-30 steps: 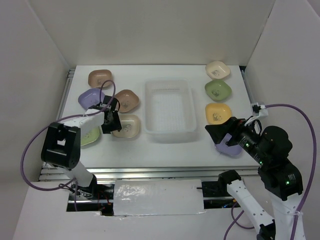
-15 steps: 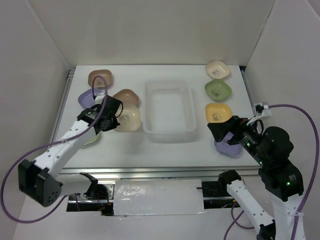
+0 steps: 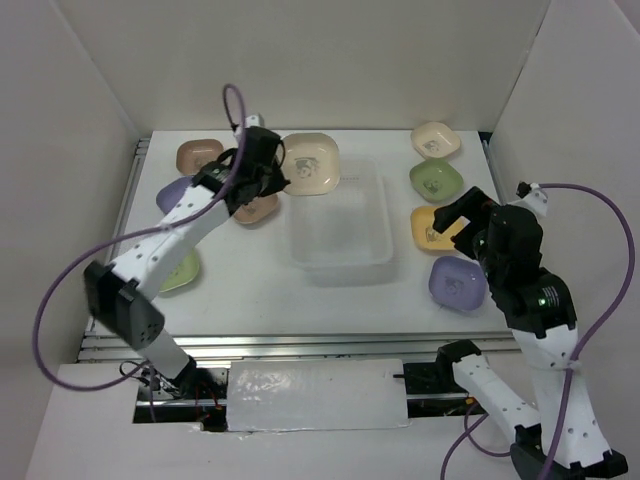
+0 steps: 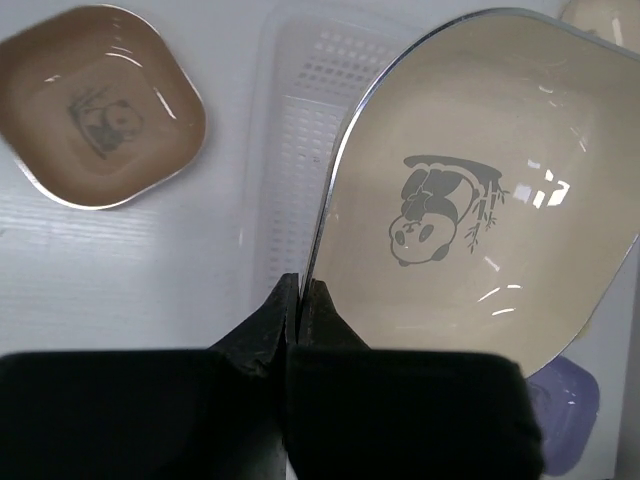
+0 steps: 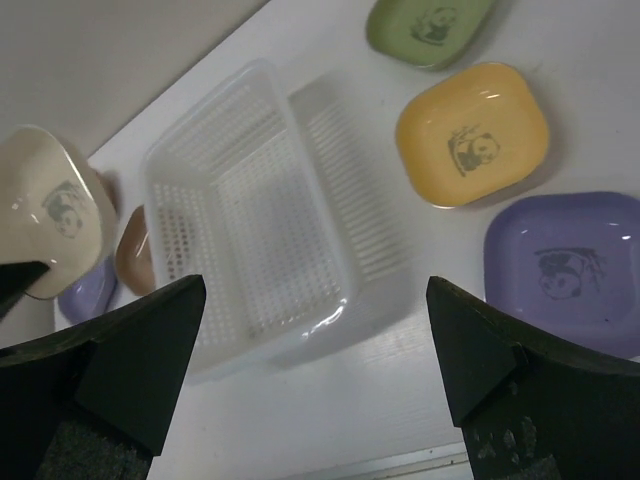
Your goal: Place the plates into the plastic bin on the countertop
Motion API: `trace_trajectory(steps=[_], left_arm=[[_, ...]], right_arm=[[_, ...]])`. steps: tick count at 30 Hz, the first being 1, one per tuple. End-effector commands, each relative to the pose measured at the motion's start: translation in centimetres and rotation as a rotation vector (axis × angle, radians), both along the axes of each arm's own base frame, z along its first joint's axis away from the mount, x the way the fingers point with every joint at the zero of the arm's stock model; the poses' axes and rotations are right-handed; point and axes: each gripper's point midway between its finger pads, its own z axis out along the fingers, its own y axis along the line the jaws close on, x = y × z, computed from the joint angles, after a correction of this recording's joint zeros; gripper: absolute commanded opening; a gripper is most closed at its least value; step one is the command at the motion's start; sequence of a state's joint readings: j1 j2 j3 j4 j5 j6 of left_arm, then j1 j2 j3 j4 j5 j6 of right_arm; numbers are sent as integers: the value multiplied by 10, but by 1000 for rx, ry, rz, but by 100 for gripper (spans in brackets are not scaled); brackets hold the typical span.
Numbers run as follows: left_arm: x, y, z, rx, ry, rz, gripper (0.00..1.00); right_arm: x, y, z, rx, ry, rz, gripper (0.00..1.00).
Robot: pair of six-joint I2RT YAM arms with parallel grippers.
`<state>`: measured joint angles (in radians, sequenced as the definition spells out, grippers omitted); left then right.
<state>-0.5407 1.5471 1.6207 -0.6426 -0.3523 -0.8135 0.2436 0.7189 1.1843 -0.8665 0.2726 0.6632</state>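
Nearest me, the right claw [image 5: 312, 330] hangs released above the surface [image 3: 250, 290], near the lavender plate [image 3: 457, 283] and the yellow-orange plate [image 5: 472, 133]. Beyond them the plastic bin [image 3: 340, 258] sits mid-surface. Farthest out, the left claw [image 4: 300, 290] is clenched on the rim of a cream plate [image 4: 470, 200], holding it tilted over the bin's far left corner.

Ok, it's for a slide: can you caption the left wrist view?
Left gripper pinching the rim of a cream panda plate, plastic bin and a brown plate on the countertop beyond.
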Motion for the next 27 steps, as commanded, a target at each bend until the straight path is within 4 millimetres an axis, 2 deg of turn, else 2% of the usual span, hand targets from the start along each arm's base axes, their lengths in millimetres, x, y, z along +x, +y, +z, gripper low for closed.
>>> trace_trajectory(steps=[1,2,3,4,5,6,7,8,9,10,11,13,14,15,16,17,18,20,21,23,24,25,26,27], left_arm=[[38,-39,-27,-57,19,-2,0],[47,-46,-26,-63,16,-3,0],[57,-54,-57,-31,75,1,0],[66,-62,-55,-43,76,-9,0],[68,-66,-66,-28,99,-8,0],[75,-73,-91,-4,133,-11,0],[80,-82,-94,-23,136,-35,0],[84,-86,-100,-28,144,-42,0],[87,-91,-122,-12,184,-45,0],[92,-95,-121,-15,181,-48,0],[94,-95,-138,2,210,-47,0],[95,-95,-147,15,230,-35,1],[92,-96,-153,17,248,-37,10],[95,-98,-154,5,236,-42,42],[90,-97,-166,7,257,-46,60],[89,-99,-168,0,257,-55,71],[87,-100,-165,-12,255,-61,85],[84,-100,-163,-12,258,-75,99],[81,-97,-155,-7,253,-81,99],[77,-95,-141,-10,228,-96,99],[73,-94,-118,-25,188,-115,99],[67,-92,-110,-21,180,-130,99],[59,-89,-80,-36,129,-144,99],[52,-87,-68,-23,106,-171,99]], right_arm=[[16,-26,2,27,-6,-180,100],[20,-27,1,34,-2,-187,100],[25,-32,-2,39,11,-203,100],[32,-36,-11,34,41,-218,100],[36,-41,-15,31,59,-235,100],[44,-52,-25,35,99,-274,100],[48,-55,-31,35,118,-280,100],[52,-67,-36,37,134,-312,100],[58,-74,-49,52,170,-321,100],[61,-77,-55,55,182,-318,100],[67,-81,-57,48,177,-314,100],[75,-90,-75,58,227,-317,100],[79,-95,-81,50,247,-318,100],[86,-99,-92,50,289,-324,100],[90,-103,-100,50,317,-333,100],[92,-109,-106,50,345,-351,100],[97,-110,-111,47,370,-350,100],[109,-117,-128,28,427,-351,100],[115,-121,-142,24,472,-358,100],[121,-127,-154,13,497,-366,100],[127,-131,-169,19,533,-360,100],[131,-132,-176,3,553,-329,100],[134,-135,-183,2,574,-323,100],[140,-142,-197,-2,622,-333,100]])
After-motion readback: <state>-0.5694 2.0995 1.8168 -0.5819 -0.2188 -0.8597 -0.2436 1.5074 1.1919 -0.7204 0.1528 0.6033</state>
